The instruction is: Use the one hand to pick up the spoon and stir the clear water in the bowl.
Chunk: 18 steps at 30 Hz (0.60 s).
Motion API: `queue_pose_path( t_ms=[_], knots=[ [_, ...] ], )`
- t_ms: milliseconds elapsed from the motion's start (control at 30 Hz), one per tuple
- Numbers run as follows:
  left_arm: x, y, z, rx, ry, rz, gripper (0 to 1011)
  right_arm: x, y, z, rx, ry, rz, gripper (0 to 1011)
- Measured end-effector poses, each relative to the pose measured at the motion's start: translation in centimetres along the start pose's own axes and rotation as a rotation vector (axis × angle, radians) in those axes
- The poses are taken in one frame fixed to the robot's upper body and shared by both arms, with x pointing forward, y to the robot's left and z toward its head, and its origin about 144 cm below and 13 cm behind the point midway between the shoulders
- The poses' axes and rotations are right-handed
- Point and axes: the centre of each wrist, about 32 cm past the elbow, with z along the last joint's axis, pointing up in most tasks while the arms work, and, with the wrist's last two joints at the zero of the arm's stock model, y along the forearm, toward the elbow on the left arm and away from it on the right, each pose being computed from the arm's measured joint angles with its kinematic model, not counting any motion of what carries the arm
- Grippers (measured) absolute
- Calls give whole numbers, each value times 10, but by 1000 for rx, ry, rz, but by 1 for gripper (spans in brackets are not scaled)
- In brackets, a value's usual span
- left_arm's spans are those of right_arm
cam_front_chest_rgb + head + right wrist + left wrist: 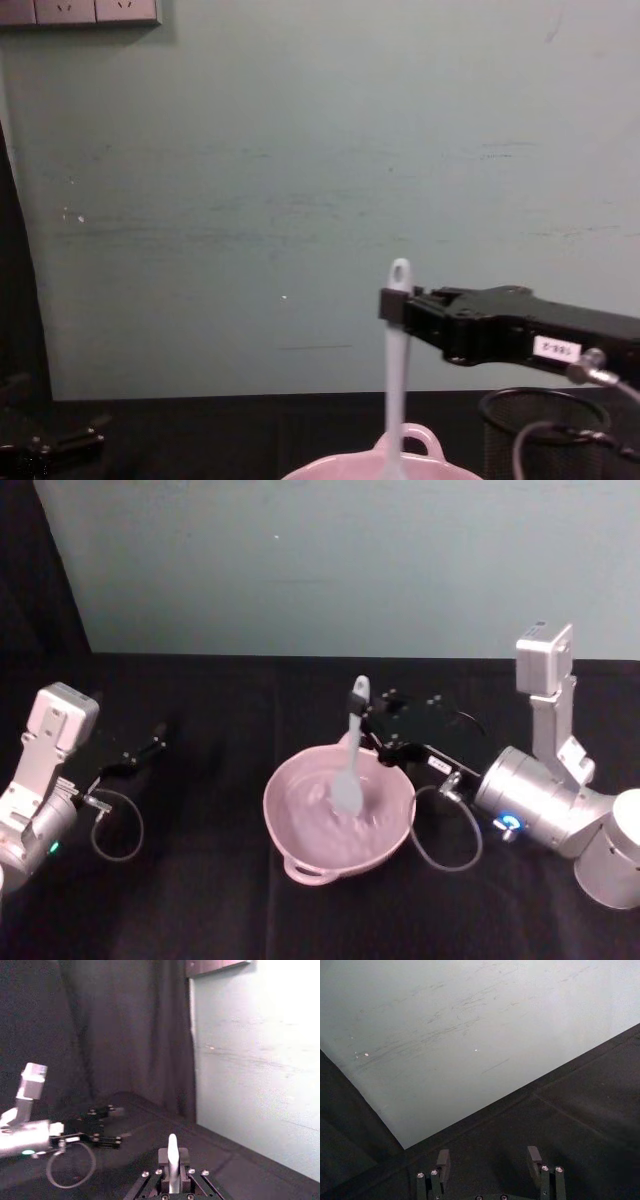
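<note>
The pale pink bowl [272, 792] sits mid-table with clear water in it; its loop handle faces me, and in the chest view its rim [420, 437] shows at the bottom edge. The white spoon [349, 780] stands nearly upright, its flat head down in the water and its holed handle end up [397, 380]. My right gripper [366, 732] reaches in from the right and is shut on the spoon's handle, seen side-on [391, 305] and from the wrist [172, 1156]. My left gripper [150, 748] rests open at the far left, its fingers [442, 1164] apart over bare black cloth.
A black wire-mesh cup [540, 425] stands right of the bowl, under my right arm. The table is covered in black cloth, with a pale teal wall panel [330, 570] close behind. Cable loops hang from both wrists.
</note>
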Motion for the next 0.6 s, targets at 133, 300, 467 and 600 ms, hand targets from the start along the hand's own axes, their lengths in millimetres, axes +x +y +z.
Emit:
queue_pose_path(
  t_ms=[133, 300, 467, 600],
  knots=[
    [0, 0, 0, 0, 0, 0, 1005, -10, 9, -4, 9, 29, 55, 123],
    [0, 0, 0, 0, 0, 0, 1005, -14, 19, -7, 26, 63, 100, 122],
    [0, 0, 0, 0, 0, 0, 1005, -13, 29, -9, 39, 73, 117, 123],
    [0, 0, 0, 0, 0, 0, 1005, -7, 33, -10, 32, 54, 110, 123]
  ],
)
